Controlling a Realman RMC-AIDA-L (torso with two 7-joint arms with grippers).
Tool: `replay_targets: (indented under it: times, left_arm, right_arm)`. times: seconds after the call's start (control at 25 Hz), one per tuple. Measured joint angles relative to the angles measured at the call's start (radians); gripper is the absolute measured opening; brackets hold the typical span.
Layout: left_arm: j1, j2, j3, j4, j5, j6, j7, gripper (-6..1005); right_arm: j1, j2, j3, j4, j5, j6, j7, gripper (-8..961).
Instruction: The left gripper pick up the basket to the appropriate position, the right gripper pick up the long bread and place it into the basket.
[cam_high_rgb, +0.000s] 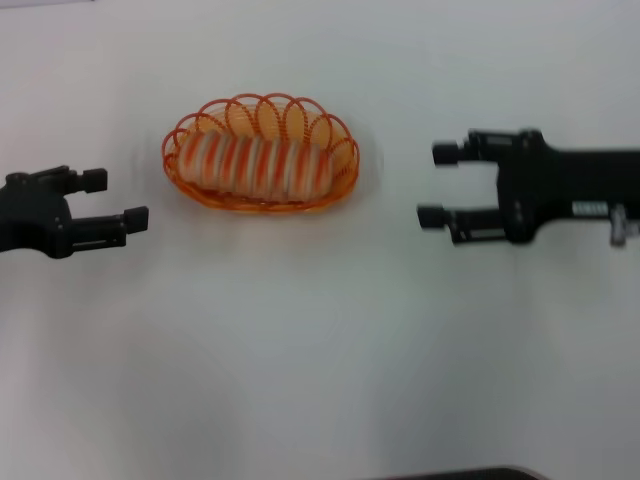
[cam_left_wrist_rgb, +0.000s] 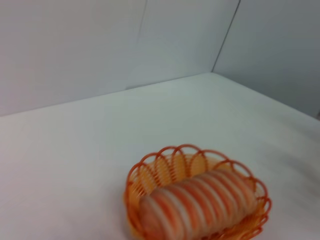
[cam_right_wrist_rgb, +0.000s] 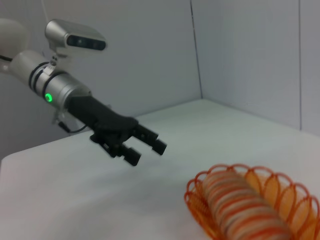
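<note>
Nearest the head camera lies bare white bench (cam_high_rgb: 320, 380), and beyond it the basket (cam_high_rgb: 345, 180) sits on the bench with the long bread (cam_high_rgb: 255, 165) lying lengthwise inside it, its stripes running across the loaf. At the left edge of that view the left gripper (cam_high_rgb: 115, 199) hovers beside the basket, apart from it, its fingers spread open and holding nothing; on the right side the right gripper (cam_high_rgb: 440, 184) hangs farther from the basket, its fingers also wide apart and empty. From the left wrist view, the basket (cam_left_wrist_rgb: 150, 170) rests on the bench (cam_left_wrist_rgb: 75, 150) with the long bread (cam_left_wrist_rgb: 200, 202) filling most of it, the scalloped rim rising around the loaf. From the right wrist view, the left gripper (cam_right_wrist_rgb: 147, 148) floats above the bench (cam_right_wrist_rgb: 100, 200) with open, empty fingers, a green light on its cuff, while the basket (cam_right_wrist_rgb: 280, 187) and the long bread (cam_right_wrist_rgb: 240, 205) inside it sit close by
</note>
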Motion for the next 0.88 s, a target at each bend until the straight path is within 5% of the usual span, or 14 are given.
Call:
replay_targets:
  times: [0.32,0.88]
  left_arm:
    - [0.032,-0.007,-0.001,-0.070,0.002,-0.048,0.058,876]
    - [0.043,-0.014,0.016,-0.089,0.053,0.011,0.052,875]
  right_arm:
    - [-0.072,-0.003,0.031,0.051,-0.024,-0.058,-0.105,831]
    - [-0.073,-0.003,0.058,0.124,-0.075,-0.034,-0.212,828]
